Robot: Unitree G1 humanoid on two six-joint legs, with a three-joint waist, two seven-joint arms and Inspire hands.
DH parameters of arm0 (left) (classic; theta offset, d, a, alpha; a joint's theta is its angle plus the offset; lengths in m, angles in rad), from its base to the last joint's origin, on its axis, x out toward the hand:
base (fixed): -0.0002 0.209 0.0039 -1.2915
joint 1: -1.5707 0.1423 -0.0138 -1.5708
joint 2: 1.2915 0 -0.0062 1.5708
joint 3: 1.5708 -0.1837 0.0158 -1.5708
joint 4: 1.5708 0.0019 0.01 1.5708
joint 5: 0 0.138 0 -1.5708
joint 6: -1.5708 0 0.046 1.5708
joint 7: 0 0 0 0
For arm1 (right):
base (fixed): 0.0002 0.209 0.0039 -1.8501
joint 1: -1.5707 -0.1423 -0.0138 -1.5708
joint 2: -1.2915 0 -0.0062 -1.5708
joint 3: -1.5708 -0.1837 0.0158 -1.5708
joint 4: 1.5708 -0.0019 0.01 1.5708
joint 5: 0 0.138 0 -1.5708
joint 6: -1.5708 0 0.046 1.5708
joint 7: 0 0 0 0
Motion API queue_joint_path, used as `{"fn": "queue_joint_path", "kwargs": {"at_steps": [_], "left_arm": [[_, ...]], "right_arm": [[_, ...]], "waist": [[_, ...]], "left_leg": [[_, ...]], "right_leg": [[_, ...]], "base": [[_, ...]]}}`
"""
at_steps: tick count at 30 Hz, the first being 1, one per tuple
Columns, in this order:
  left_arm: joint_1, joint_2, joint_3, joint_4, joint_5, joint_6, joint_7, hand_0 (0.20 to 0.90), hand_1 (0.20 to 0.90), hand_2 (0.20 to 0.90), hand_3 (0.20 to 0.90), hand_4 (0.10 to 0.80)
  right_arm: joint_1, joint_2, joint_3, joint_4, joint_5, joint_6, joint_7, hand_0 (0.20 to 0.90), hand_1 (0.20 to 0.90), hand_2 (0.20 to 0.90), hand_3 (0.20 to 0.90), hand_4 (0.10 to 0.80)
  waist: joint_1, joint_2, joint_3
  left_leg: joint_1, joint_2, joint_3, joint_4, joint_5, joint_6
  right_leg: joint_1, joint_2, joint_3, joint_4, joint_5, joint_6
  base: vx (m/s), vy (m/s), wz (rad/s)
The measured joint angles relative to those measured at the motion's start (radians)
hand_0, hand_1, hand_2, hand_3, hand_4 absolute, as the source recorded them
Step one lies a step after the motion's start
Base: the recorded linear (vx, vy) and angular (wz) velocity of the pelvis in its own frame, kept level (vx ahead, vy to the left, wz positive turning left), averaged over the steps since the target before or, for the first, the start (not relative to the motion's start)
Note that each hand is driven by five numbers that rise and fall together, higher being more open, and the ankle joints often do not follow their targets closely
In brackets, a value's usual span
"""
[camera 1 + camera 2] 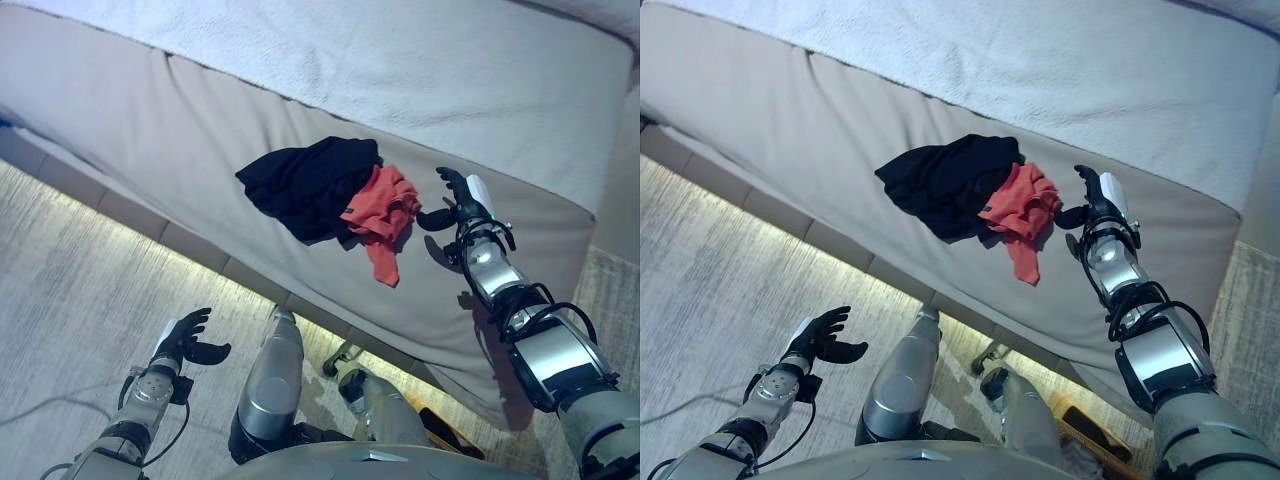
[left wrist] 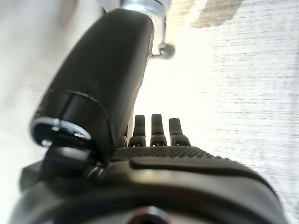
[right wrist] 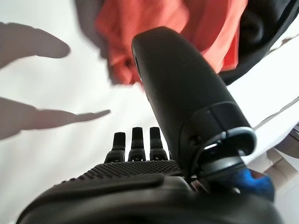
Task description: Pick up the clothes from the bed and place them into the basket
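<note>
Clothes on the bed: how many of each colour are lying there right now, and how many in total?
Black crumpled cloth garment: 1
Orange-red crumpled cloth garment: 1
Total: 2, touching each other on the grey bed; neither robot hand holds one.

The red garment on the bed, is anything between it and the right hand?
Nothing visible. The right hand is open beside the red garment, with only bare bed between them.
</note>
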Motion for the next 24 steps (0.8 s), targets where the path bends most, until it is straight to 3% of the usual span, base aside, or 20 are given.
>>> {"fn": "queue_joint_path", "kwargs": {"at_steps": [9,14,15,16,19,20,22,23,24], "left_arm": [[-0.001,0.001,-0.002,-0.072,-0.064,-0.016,-0.011,0.900,0.900,0.900,0.900,0.800],[-0.001,0.002,-0.003,-0.153,-0.109,-0.018,-0.018,0.900,0.900,0.900,0.900,0.800],[-0.001,0.003,-0.003,-0.164,-0.109,-0.018,-0.022,0.900,0.900,0.900,0.900,0.800],[-0.001,0.006,-0.002,-0.172,-0.109,-0.019,-0.030,0.900,0.900,0.900,0.900,0.800],[0.005,0.006,-0.002,-0.172,-0.109,-0.012,-0.032,0.900,0.900,0.900,0.900,0.800],[0.022,0.007,-0.001,-0.173,-0.109,-0.012,-0.032,0.900,0.900,0.900,0.900,0.800],[0.028,0.015,-0.001,-0.176,-0.109,-0.012,-0.031,0.900,0.900,0.900,0.900,0.800],[0.028,0.024,-0.002,-0.189,-0.109,-0.012,-0.031,0.900,0.900,0.900,0.900,0.800],[0.019,0.021,-0.002,-0.201,-0.109,-0.014,-0.030,0.900,0.900,0.900,0.900,0.800]], "right_arm": [[-0.106,-0.020,0.040,0.060,0.009,0.059,0.004,0.900,0.900,0.900,0.900,0.800],[-0.181,-0.068,0.040,0.074,0.042,0.088,0.027,0.900,0.900,0.900,0.900,0.800],[-0.189,-0.080,0.038,0.074,0.054,0.088,0.034,0.658,0.658,0.658,0.617,0.517],[-0.194,-0.092,0.038,0.076,0.069,0.088,0.045,0.300,0.300,0.300,0.200,0.100],[-0.195,-0.096,0.038,0.076,0.077,0.086,0.052,0.300,0.300,0.300,0.200,0.100],[-0.195,-0.094,0.039,0.075,0.087,0.085,0.058,0.300,0.300,0.300,0.200,0.100],[-0.192,-0.098,0.036,0.082,0.093,0.086,0.058,0.300,0.300,0.300,0.200,0.100],[-0.186,-0.104,0.033,0.087,0.107,0.087,0.055,0.300,0.300,0.300,0.200,0.100],[-0.187,-0.117,0.019,0.092,0.116,0.086,0.051,0.300,0.300,0.300,0.200,0.100]], "waist": [[0.018,0.056,0.038],[0.020,0.086,0.046],[0.019,0.091,0.049],[0.019,0.092,0.049],[0.018,0.092,0.048],[0.028,0.098,0.046],[0.025,0.098,0.046],[0.016,0.096,0.045],[0.020,0.089,0.048]], "left_leg": [[-0.132,-0.046,0.001,0.123,-0.019,0.029],[-0.213,-0.051,0.013,0.169,-0.028,0.033],[-0.221,-0.050,0.013,0.162,-0.029,0.031],[-0.227,-0.050,0.013,0.142,-0.034,0.023],[-0.225,-0.047,0.016,0.121,-0.057,-0.007],[-0.221,-0.033,0.013,0.110,-0.058,-0.006],[-0.214,-0.029,0.022,0.103,-0.058,-0.006],[-0.209,-0.037,0.030,0.095,-0.057,-0.011],[-0.217,-0.042,0.057,0.109,-0.064,-0.047]], "right_leg": [[-0.159,-0.084,0.014,0.200,-0.054,-0.015],[-0.253,-0.105,0.038,0.275,-0.061,-0.018],[-0.264,-0.106,0.038,0.276,-0.061,-0.018],[-0.277,-0.109,0.040,0.268,-0.061,-0.018],[-0.276,-0.102,0.037,0.220,-0.061,-0.018],[-0.270,-0.083,0.040,0.226,-0.060,-0.018],[-0.279,-0.081,0.060,0.366,-0.070,-0.028],[-0.244,-0.078,0.061,0.381,-0.097,-0.040],[-0.217,-0.076,0.064,0.314,-0.167,-0.056]], "base": [[-0.024,0.091,0.02],[-0.035,0.044,-0.04],[-0.018,0.002,0.08],[-0.006,-0.012,0.12],[0.013,-0.024,-0.05],[0.014,-0.035,-0.31],[0.024,-0.055,0.08],[0.017,-0.068,0.54],[0.020,-0.098,0.28]]}}
